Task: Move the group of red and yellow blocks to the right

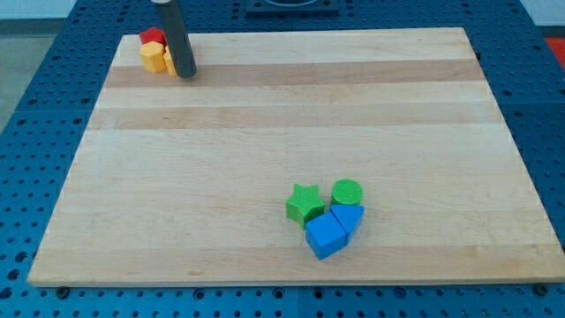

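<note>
**Red and yellow group at the far-left corner; the push to the right not yet made**

At the top-left corner of the pale wooden board [265, 132] sit the small red plastic blocks [153, 37] and, touching them just below, the yellow plastic blocks [155, 58]; their exact shapes are too small to make out. Judging by this position, none of the rightward travel is done.

Just beside them, on their right side, stands the straight dark rod, and my tip [184, 75] rests on the board touching or nearly touching a yellow block. There are no jaws on this arm, only the rod. For a push to the right, the tip looks to be on the wrong side of the group.

Well apart, toward the view's bottom right, a green star-shaped block [305, 204], a blue cube [326, 237], a green cylinder [347, 192] and a second blue block [349, 218] cluster together, outside the task.
</note>
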`<state>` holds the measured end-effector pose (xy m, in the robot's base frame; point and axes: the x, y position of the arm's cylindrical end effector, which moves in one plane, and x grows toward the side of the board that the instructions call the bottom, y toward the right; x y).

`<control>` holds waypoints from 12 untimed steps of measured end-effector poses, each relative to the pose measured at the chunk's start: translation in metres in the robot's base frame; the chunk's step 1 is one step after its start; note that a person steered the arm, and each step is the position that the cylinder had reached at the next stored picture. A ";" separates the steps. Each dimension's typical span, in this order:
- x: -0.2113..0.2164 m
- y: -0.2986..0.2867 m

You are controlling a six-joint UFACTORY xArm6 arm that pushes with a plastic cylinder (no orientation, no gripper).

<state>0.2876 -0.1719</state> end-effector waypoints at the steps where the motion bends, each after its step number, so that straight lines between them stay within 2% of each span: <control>1: 0.011 0.000; 2: 0.058 -0.004; 5: 0.053 -0.073; 7: 0.018 -0.128; 8: 0.009 -0.132; 12: -0.088 -0.127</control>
<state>0.1992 -0.2991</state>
